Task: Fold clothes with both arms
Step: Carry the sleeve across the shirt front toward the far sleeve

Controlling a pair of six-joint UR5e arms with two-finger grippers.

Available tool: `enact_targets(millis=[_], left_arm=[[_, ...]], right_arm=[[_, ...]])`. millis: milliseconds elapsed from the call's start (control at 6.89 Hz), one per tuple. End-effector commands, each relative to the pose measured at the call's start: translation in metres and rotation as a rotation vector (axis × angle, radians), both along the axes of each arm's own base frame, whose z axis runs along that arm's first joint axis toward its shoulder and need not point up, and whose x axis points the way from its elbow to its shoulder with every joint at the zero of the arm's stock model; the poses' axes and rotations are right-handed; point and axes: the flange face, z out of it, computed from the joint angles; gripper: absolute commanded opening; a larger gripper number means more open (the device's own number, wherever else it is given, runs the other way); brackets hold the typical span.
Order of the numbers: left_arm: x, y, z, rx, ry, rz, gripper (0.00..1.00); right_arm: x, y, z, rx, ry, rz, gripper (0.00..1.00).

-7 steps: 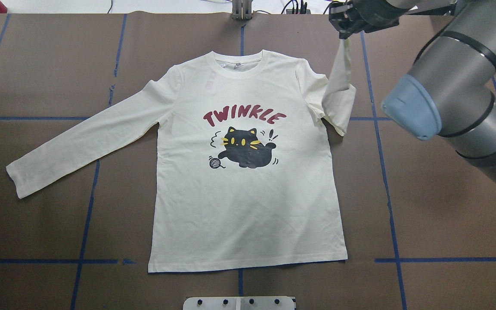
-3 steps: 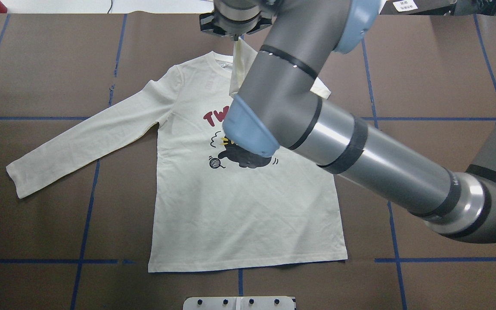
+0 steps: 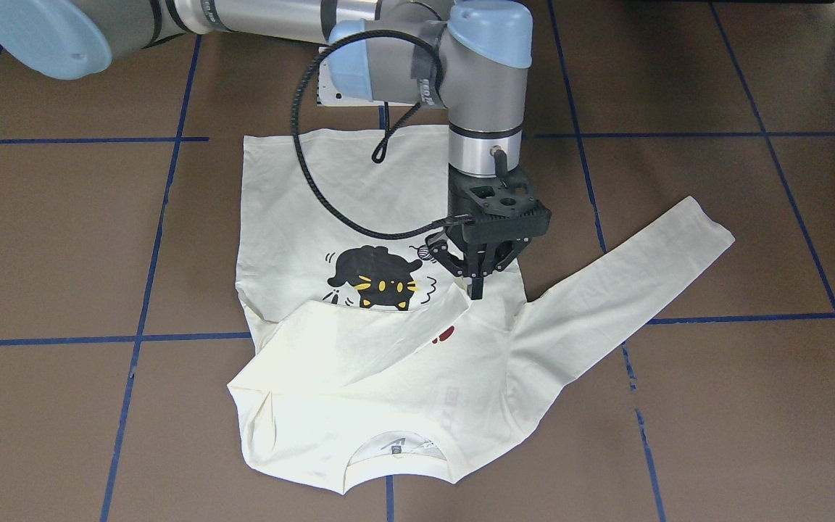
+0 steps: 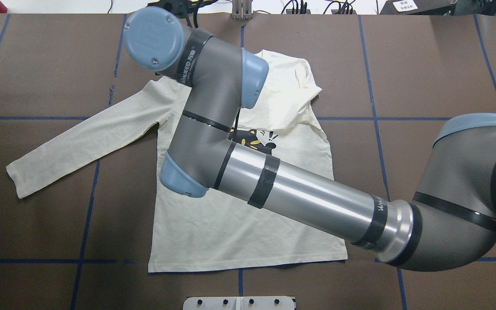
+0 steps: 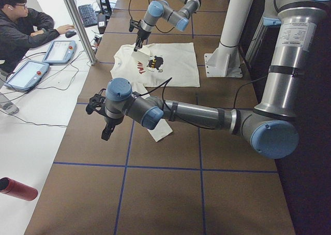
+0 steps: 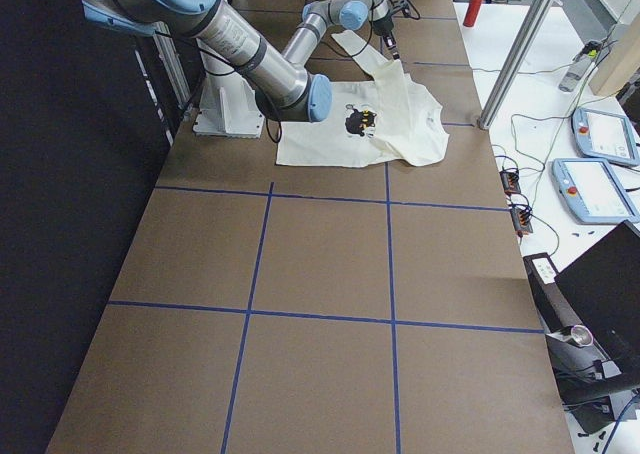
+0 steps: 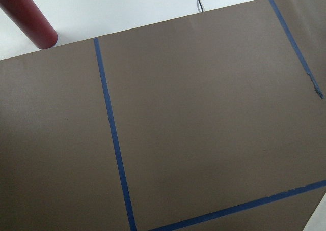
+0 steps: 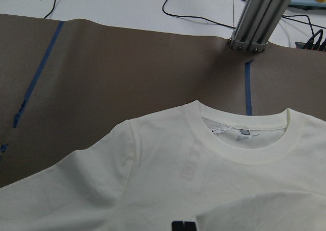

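Note:
The cream-white shirt [image 4: 248,232] lies print-up on the brown table, collar [image 8: 249,134] at the far edge. Its right sleeve [image 3: 359,341] is folded across the chest and covers most of the red lettering; the black cat [image 3: 377,279] still shows. My right gripper [image 3: 477,286] points down at a tilt, shut on that sleeve's cuff, just above the chest; the arm hides it in the overhead view. The left sleeve [image 4: 84,137] lies stretched out flat. My left gripper [image 5: 106,134] hangs over bare table beyond that sleeve; I cannot tell whether it is open or shut.
A red cylinder [image 7: 25,12] lies off the table's far left corner. An aluminium post [image 8: 257,17] stands beyond the collar. An operator [image 5: 20,23] sits at a desk with tablets past the far edge. Blue tape lines [image 4: 88,193] grid the table.
My right arm has swung from the far right across to the left, carrying the right sleeve over the chest and lowering it onto the lettering. The shirt body and left sleeve have not moved.

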Motion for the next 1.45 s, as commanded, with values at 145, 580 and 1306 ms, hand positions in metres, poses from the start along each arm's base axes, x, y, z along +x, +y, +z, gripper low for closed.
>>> enact_targets(millis=[145, 580, 1306], left_arm=[[0.001, 0.000, 0.005, -0.009, -0.001, 0.002, 1.00], [0.001, -0.005, -0.010, 0.021, 0.002, 0.003, 1.00], [0.021, -0.029, -0.074, 0.241, 0.025, 0.028, 1.00]], right_arm=[[-0.057, 0.006, -0.013, -0.085, -0.106, 0.131, 0.00], [-0.053, 0.009, -0.051, -0.111, -0.156, 0.118, 1.00], [0.122, -0.113, -0.032, -0.280, -0.074, -0.155, 1.00]])
